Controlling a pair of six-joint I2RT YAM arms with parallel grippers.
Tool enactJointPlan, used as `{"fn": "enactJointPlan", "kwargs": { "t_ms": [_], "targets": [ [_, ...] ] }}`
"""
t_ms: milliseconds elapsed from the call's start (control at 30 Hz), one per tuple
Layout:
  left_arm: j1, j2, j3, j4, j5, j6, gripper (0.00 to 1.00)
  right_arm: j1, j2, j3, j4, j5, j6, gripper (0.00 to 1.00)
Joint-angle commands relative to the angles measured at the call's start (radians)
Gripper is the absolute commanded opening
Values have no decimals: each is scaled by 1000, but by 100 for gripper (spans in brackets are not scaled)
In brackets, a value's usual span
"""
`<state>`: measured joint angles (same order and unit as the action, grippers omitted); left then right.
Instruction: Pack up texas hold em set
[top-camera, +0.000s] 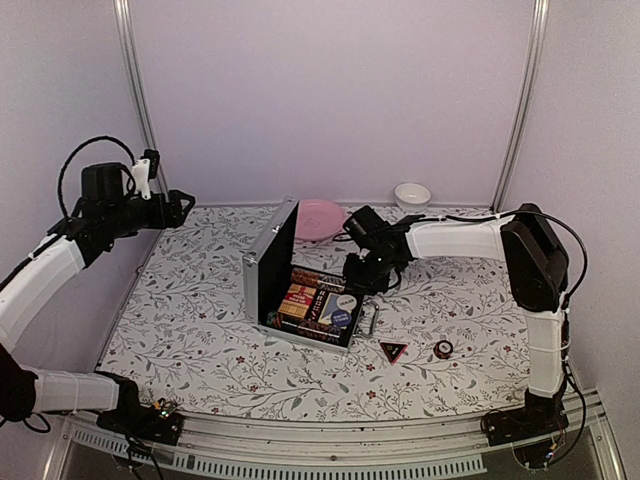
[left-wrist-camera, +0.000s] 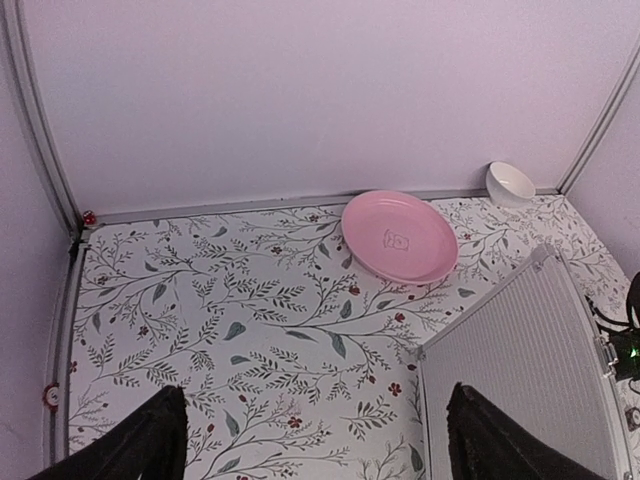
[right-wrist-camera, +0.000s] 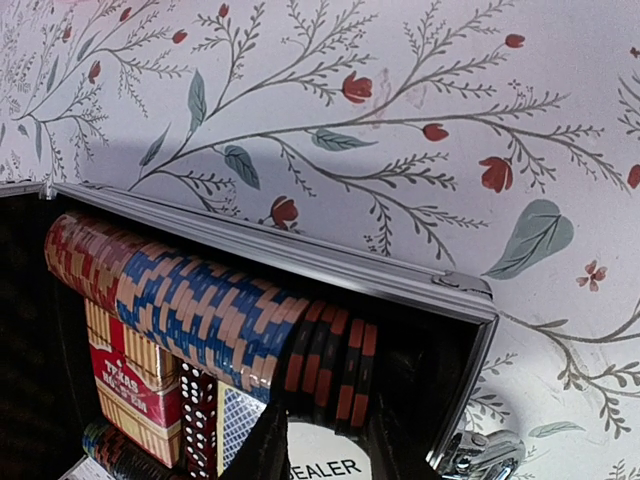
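Small square silver aluminium case with black lining (top-camera: 283, 262) lies open mid-surface, ribbed lid (left-wrist-camera: 530, 370) standing upright on its left side so the base is reachable from above. Inside: row of red, blue and tan chips (right-wrist-camera: 170, 300) laid on edge along the far rim, short black-and-orange chip stack (right-wrist-camera: 330, 360) closing its right end, red card box (right-wrist-camera: 130, 390) and white dealer button (right-wrist-camera: 325, 466) below.

Right pincer (right-wrist-camera: 330, 440) hangs over that end, fingers either side of the black-and-orange stack with a narrow gap. Cannot tell whether it grips or only brackets it; finger bases are cut off by the frame edge. Judgement: seating chips in the row slot.

Not yet packed, near the case's right front corner: black-and-red triangle (top-camera: 392, 350) and small dark round chip stack (top-camera: 443, 348), on the right arm's side.

Left pincer (left-wrist-camera: 325, 450) is wide and empty, parked high at left, out of the way.

Pink round plate (top-camera: 320, 218) and small white bowl (top-camera: 412, 195) sit behind the case on the floral-print surface (top-camera: 200, 320). Near compartments are hard to make out
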<state>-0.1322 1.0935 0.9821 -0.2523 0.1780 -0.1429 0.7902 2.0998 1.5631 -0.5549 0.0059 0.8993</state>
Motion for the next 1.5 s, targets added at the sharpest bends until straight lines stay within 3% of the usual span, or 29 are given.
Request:
{"fn": "enactJointPlan", "kwargs": {
  "t_ms": [0, 400, 800, 1000, 1467],
  "targets": [
    [10, 10, -11, 10, -3, 15, 90, 3, 15, 26, 3, -17, -19, 28],
    [10, 33, -13, 7, 5, 17, 90, 3, -31, -15, 28, 9, -20, 30],
    [9, 52, -11, 3, 10, 17, 89, -8, -84, -121, 189, -50, 6, 30],
    [11, 58, -11, 3, 11, 17, 88, -13, -119, -166, 216, -38, 20, 35],
    [10, 69, -10, -1, 15, 20, 89, -22, -71, -148, 254, -57, -19, 40]
  ]
}}
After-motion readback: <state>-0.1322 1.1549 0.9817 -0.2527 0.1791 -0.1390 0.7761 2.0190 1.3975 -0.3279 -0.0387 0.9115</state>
